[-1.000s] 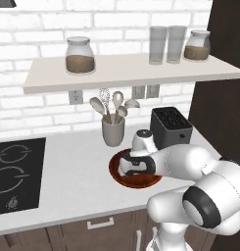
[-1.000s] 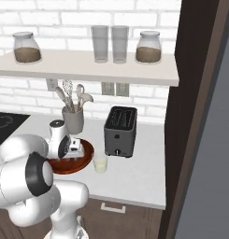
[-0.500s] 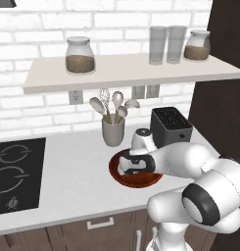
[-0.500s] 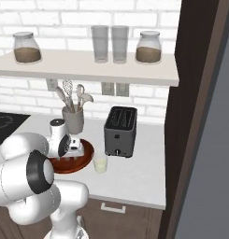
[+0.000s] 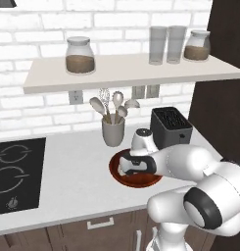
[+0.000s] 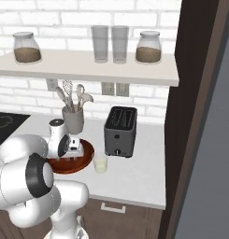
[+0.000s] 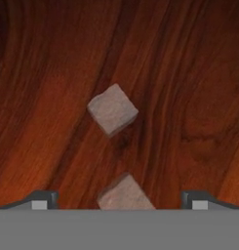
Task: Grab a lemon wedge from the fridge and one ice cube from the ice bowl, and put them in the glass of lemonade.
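Claw (image 7: 119, 202) spread wide, my tips low inside ice bowl (image 5: 122, 177); one ice cube (image 7: 112, 109) between them, another ahead, neither pinched.

Red-brown ice bowl (image 7: 52, 73), greyish ice cube (image 7: 112, 109)

claw (image 7: 119, 200) wide open, pointing down

A black toaster (image 5: 171, 126) stands on the pale bench (image 5: 67, 171) against the white brick wall (image 5: 43, 105). Just left of the toaster sits a grey cup of utensils (image 5: 113, 131), with spoons and a whisk sticking up. Far left of the toaster, a black cooktop (image 5: 13, 174) lies flush in the bench. Above the toaster runs a shelf (image 5: 126, 70) carrying two tall clear glasses (image 5: 167, 44), with a lidded jar (image 5: 198, 46) to their right and another jar (image 5: 80, 55) well to their left. Three wall outlets (image 5: 145, 91) sit just under the shelf.
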